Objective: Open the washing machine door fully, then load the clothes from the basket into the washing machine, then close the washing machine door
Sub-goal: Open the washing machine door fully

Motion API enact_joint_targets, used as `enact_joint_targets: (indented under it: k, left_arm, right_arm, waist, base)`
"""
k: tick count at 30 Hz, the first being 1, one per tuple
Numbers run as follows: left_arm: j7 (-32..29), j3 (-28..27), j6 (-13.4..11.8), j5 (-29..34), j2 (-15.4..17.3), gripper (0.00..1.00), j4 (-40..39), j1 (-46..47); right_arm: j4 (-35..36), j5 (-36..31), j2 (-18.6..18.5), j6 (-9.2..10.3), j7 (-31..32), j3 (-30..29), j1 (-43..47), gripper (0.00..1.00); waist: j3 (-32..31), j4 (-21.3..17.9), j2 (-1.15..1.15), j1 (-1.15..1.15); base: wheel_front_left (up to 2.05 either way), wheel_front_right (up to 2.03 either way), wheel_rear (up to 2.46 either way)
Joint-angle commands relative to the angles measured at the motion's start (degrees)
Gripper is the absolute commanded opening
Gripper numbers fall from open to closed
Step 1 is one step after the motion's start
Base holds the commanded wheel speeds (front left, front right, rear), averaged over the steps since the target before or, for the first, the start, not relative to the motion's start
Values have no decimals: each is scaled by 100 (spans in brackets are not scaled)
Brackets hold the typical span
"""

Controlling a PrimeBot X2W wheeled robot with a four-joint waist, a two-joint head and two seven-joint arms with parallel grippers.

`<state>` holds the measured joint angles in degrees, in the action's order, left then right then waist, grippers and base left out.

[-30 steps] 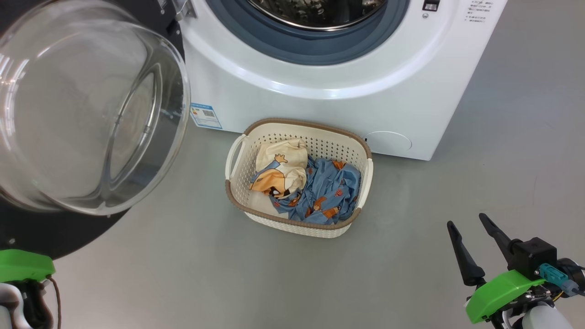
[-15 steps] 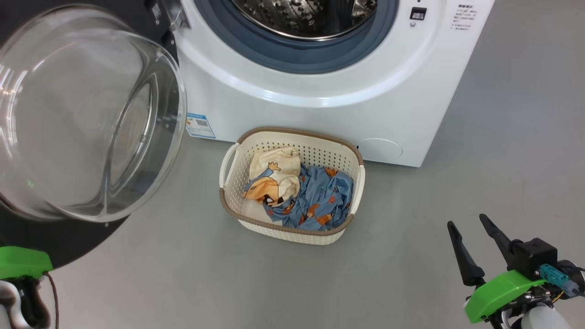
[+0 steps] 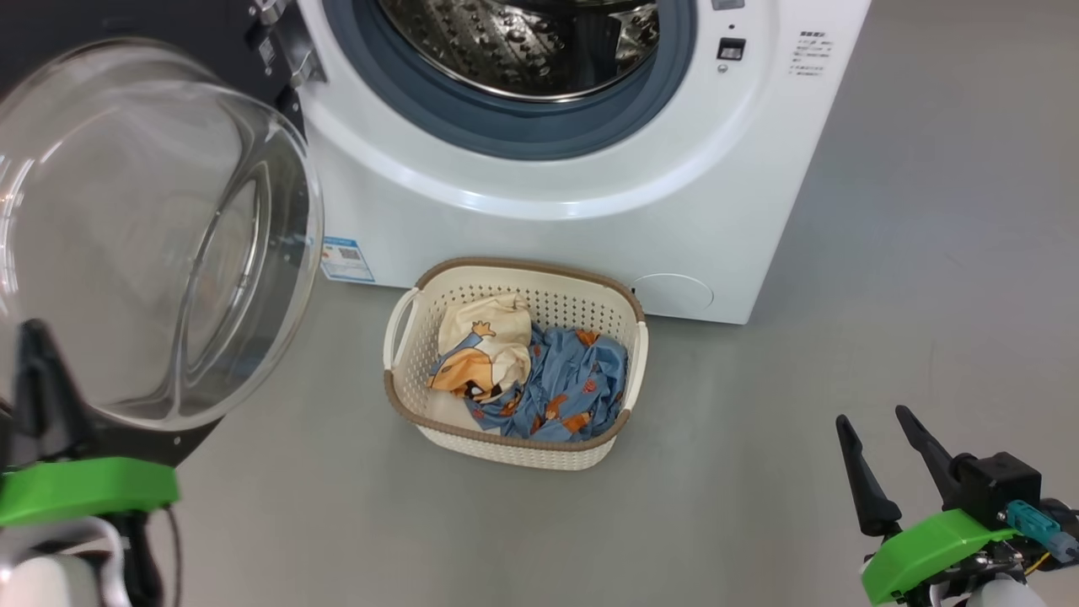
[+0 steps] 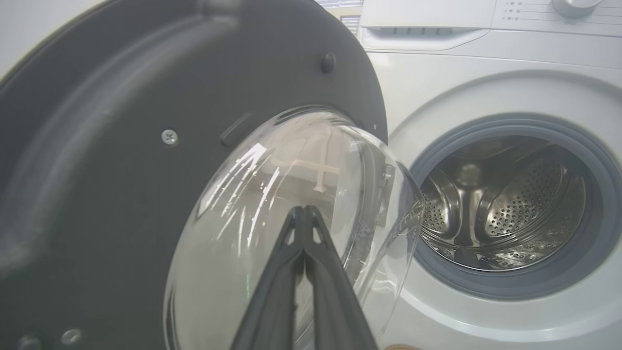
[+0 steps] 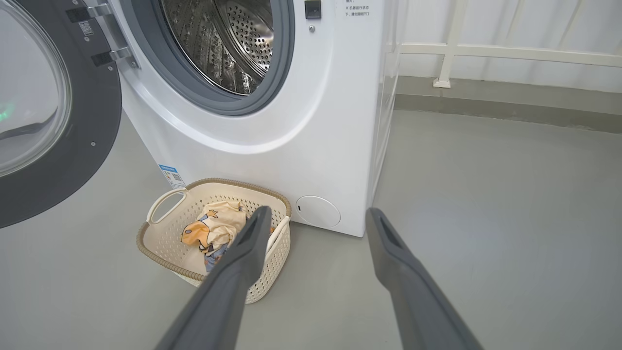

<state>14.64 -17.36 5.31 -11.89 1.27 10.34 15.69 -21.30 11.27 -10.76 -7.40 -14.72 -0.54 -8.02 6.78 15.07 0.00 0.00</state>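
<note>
1. the washing machine (image 3: 573, 211) takes up the top of the head view; its steel drum is exposed and looks empty as far as I can see.
2. the washing machine door (image 4: 97, 170) is swung out wide to the robot's left with the glass bowl facing out; I'd call the opening step pretty much done, maybe a last nudge left in it.
3. the basket (image 3: 506, 451) sits on the floor just in front of the machine, below the drum opening.
4. the clothes (image 3: 548, 388) are both in the basket, cream one bunched on the left and blue one on the right; so loading hasn't started, and that's the step coming up.
5. left end effector (image 4: 303, 210) has its fingers pressed together with nothing between them, tips aimed at the glass bowl; can't tell if it's actually touching.
6. right end effector (image 3: 872, 417) has its fingers spread apart and empty, well apart from the basket; my guess is the next move is lowering it into the basket past the rim and pinching a raised fold of fabric.
</note>
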Motion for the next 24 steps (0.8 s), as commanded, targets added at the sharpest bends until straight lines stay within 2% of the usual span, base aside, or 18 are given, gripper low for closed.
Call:
enact_joint_targets:
  k: [1, 8, 9, 10, 11, 12, 13, 14, 15, 24]
  left_arm:
    - [36, 47, -28, -23, 165, 0, -242, -64]
    - [36, 758, -223, -188, 162, 0, -534, -411]
    - [36, 833, -237, -188, 162, 7, -571, -480]
    - [36, 895, -243, -202, 162, 27, -591, -553]
    - [36, 895, -243, -202, 162, 27, -591, -553]
    - [36, 953, -248, -187, 162, 42, -612, -625]
    - [36, 1011, -245, -151, 162, 62, -637, -690]
    - [36, 1059, -254, -110, 162, 95, -645, -758]
    - [36, 1097, -266, -101, 162, 100, -648, -815]
    - [36, 1310, -180, 135, 161, 100, -477, -1206]
  right_arm:
    - [155, 58, -25, -9, -28, 79, 48, 100]
    - [240, 36, 25, -9, -28, 30, 161, 100]
    - [263, 33, 35, -9, -28, 34, 158, 100]
    - [290, 23, 42, -9, -28, 37, 153, 100]
    - [290, 23, 42, -9, -28, 37, 153, 100]
    - [318, 16, 51, -9, -28, 42, 149, 100]
    - [346, 13, 60, -9, -28, 44, 144, 100]
    - [374, 11, 68, -9, -28, 46, 140, 100]
    - [406, 8, 76, -9, -28, 41, 138, 100]
    - [718, -62, 153, -9, -28, 31, 263, 100]
  waist:
    - [-66, -66, 0, 0]
    - [-141, -309, 0, 0]
    - [-144, -355, 0, 0]
    - [-151, -400, 0, 0]
    - [-151, -400, 0, 0]
    - [-158, -449, 0, 0]
    - [-167, -497, 0, 0]
    - [-175, -547, 0, 0]
    - [-185, -594, 0, 0]
    - [-340, -1001, 0, 0]
  base:
    - [0, 0, 0]
    - [0, 0, 0]
    - [0, 0, 0]
    - [0, 0, 0]
    - [0, 0, 0]
    - [0, 0, 0]
    - [0, 0, 0]
    - [0, 0, 0]
    - [0, 0, 0]
    - [0, 0, 0]
